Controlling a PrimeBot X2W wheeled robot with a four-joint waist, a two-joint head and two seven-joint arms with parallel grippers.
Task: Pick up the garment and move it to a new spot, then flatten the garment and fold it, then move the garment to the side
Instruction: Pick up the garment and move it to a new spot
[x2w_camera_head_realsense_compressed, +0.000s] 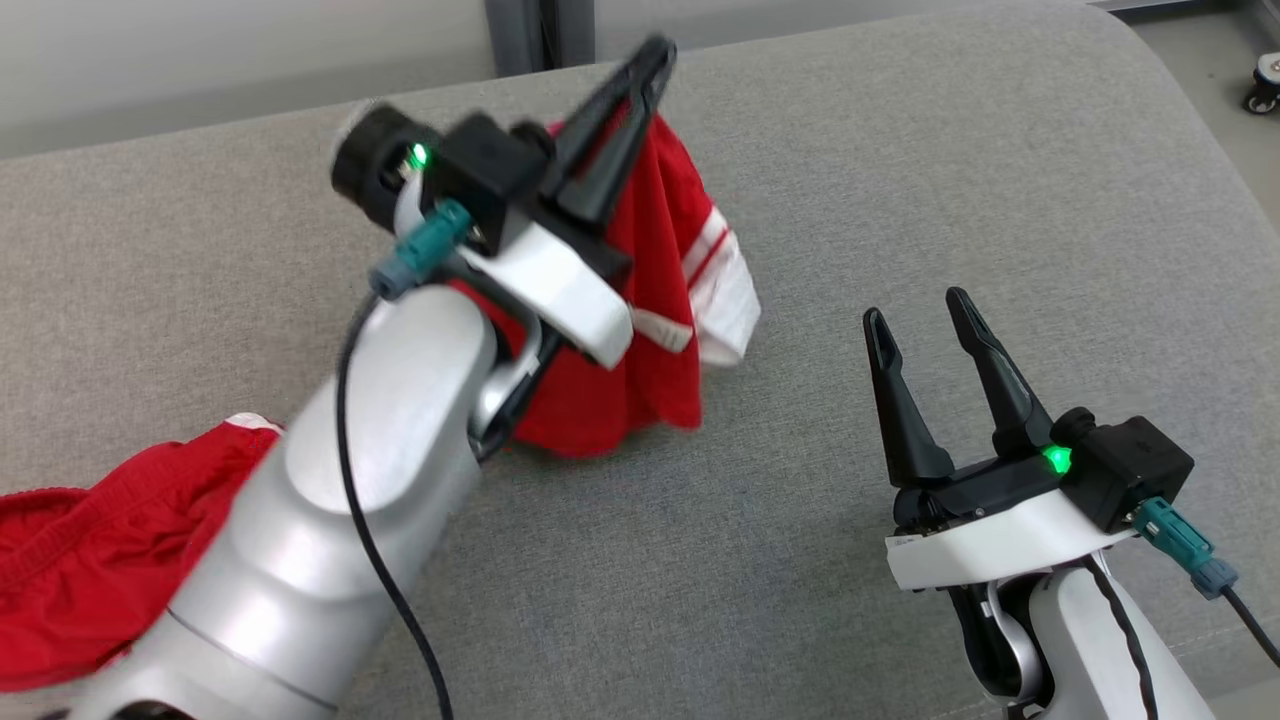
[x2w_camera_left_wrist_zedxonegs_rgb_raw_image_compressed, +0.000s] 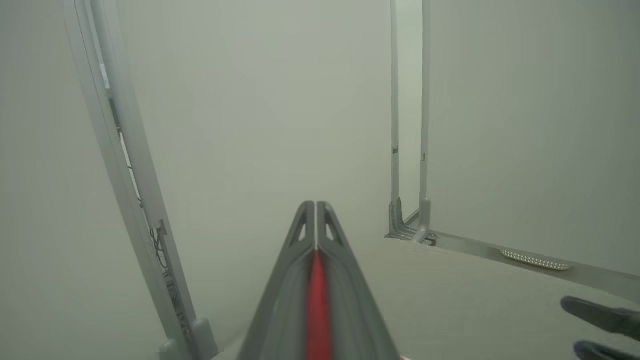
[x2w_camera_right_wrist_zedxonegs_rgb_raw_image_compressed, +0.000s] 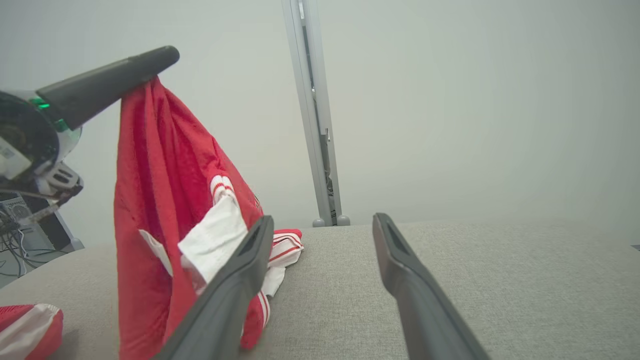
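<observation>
You have a red heap (x2w_camera_head_realsense_compressed: 80, 560) at the lower left, partly under the left forearm (x2w_camera_head_realsense_compressed: 330, 520), on the grey woven cushion (x2w_camera_head_realsense_compressed: 900, 180). A pale metal post (x2w_camera_right_wrist_zedxonegs_rgb_raw_image_compressed: 315, 125) stands behind the cushion. The garment (x2w_camera_head_realsense_compressed: 650, 300) is thin red mesh with white bands, hanging in a drooping cone with its hem touching the cushion. Your left gripper (x2w_camera_head_realsense_compressed: 650, 60) is held high, fingers pinched tight on the garment's top. Your right gripper (x2w_camera_head_realsense_compressed: 917, 310) hovers near the garment, spread wide, holding nothing.

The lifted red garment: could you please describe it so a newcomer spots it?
Above the grey fabric surface, the shut left gripper holds a red garment with white striped trim. Unlike the red cloth lying near-left, it hangs draped.
</observation>
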